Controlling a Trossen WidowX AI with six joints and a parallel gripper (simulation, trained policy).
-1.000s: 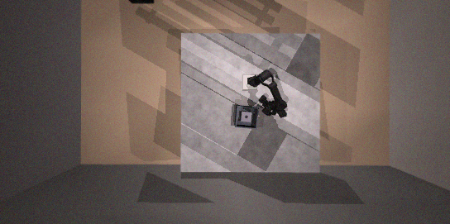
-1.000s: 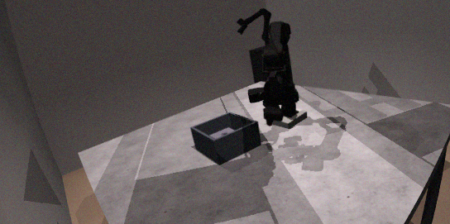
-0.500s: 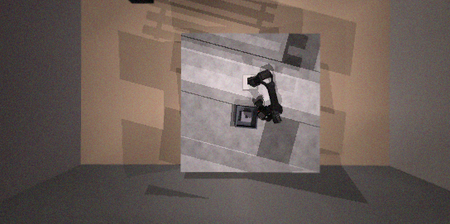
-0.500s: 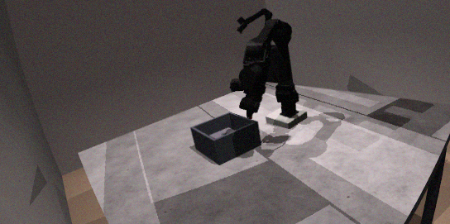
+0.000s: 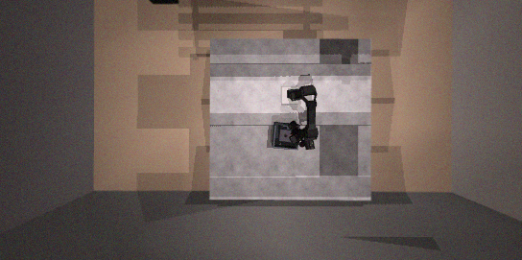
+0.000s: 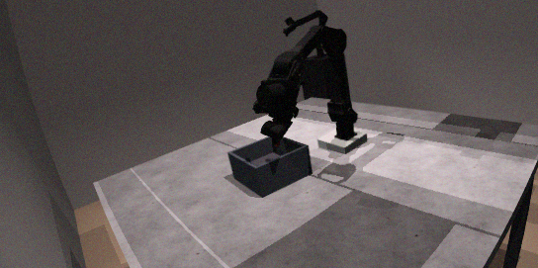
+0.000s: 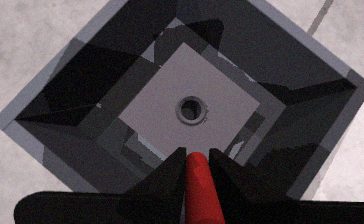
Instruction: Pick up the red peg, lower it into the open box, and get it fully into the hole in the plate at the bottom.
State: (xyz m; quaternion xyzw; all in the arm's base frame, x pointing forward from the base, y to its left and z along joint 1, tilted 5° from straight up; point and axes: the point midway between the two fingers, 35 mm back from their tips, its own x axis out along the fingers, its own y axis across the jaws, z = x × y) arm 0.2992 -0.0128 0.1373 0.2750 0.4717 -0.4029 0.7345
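The red peg (image 7: 201,185) is between the fingers of my gripper (image 7: 197,155) (image 6: 278,149), which is shut on it. In the wrist view the peg's far end shows just past the fingertips, below the hole. The open dark box (image 6: 287,175) (image 5: 274,135) stands on the table, and the fingertips are over its opening near one side. The plate (image 7: 148,112) lies at the bottom of the box. Its round hole (image 7: 190,110) shows empty, a little ahead of the peg. Whether the fingertips are below the box's rim is hard to tell.
The arm's pale base block (image 6: 332,144) (image 5: 284,96) stands behind the box on the table (image 6: 188,213) (image 5: 240,158). The box's walls (image 7: 303,45) rise around the plate. Patchy shadows cross the table.
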